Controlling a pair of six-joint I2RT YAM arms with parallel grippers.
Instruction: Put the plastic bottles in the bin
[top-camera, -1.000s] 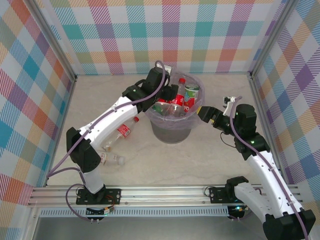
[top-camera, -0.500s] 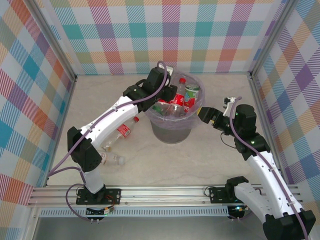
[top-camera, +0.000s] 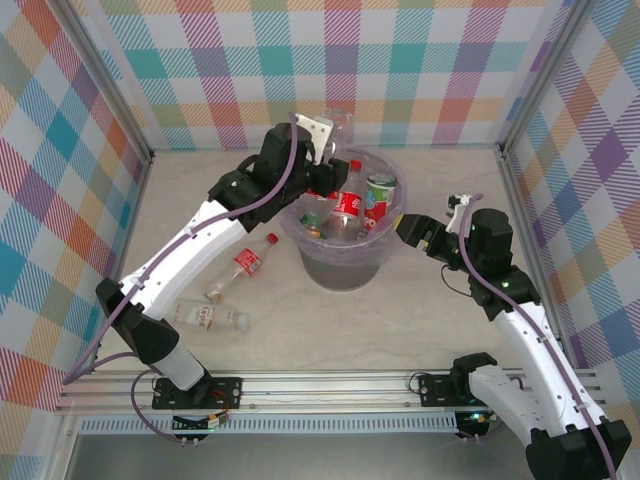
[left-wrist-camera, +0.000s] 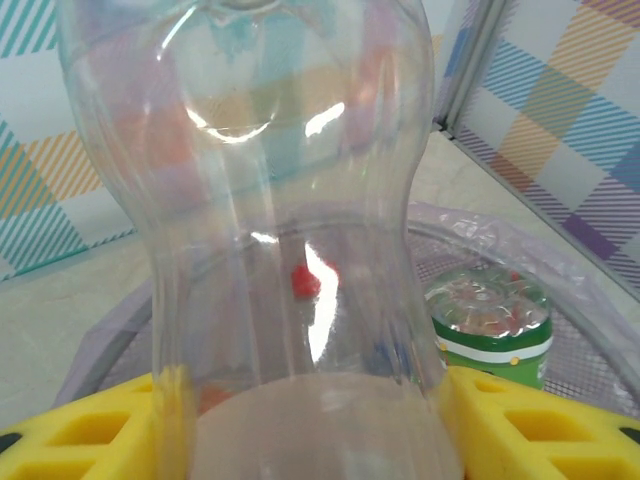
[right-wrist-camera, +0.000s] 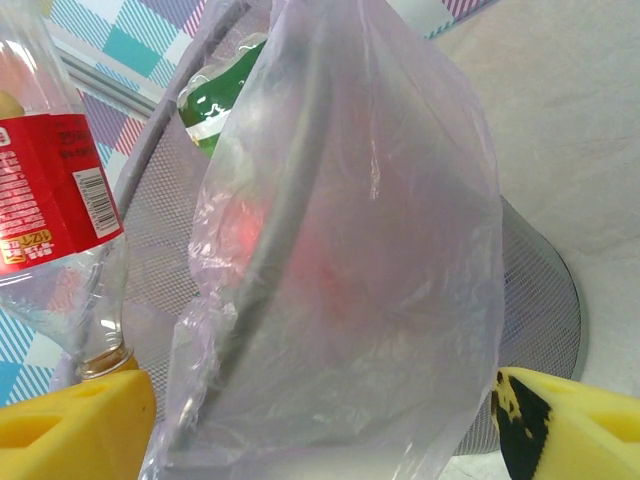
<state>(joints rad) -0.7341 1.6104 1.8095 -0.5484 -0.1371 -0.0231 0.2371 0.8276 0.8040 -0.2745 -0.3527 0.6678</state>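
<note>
1. the left gripper (top-camera: 325, 132) is grasping a clear bottle (left-wrist-camera: 290, 200); its yellow fingers (left-wrist-camera: 90, 430) are pressing the bottle's narrow waist from both sides, and the bottle is standing out straight ahead of the fingertips.
2. beyond these fingers, under the held bottle, the bin (left-wrist-camera: 500, 240) is showing its rim; a green-labelled bottle (left-wrist-camera: 490, 320) is sitting inside it, ahead and to the right of the fingers.
3. in the top view the clear bottle (top-camera: 342, 120) is hanging at the far left rim of the bin (top-camera: 345, 268).
4. the right gripper (top-camera: 400, 222) is standing released; its fingers (right-wrist-camera: 70, 415) are spreading wide, one at each side of the bin's rim; the lavender bag (right-wrist-camera: 350, 250) is bulging between them; i cannot tell if they are touching it.
5. the red-labelled bottle (right-wrist-camera: 55, 190) held by the left gripper is hanging over the bin, just above this gripper's left-hand finger.
6. a red-capped bottle (top-camera: 248, 262) and a flat-lying bottle (top-camera: 208, 316) are lying on the table (top-camera: 400, 320), well apart from both pairs of fingers.
</note>
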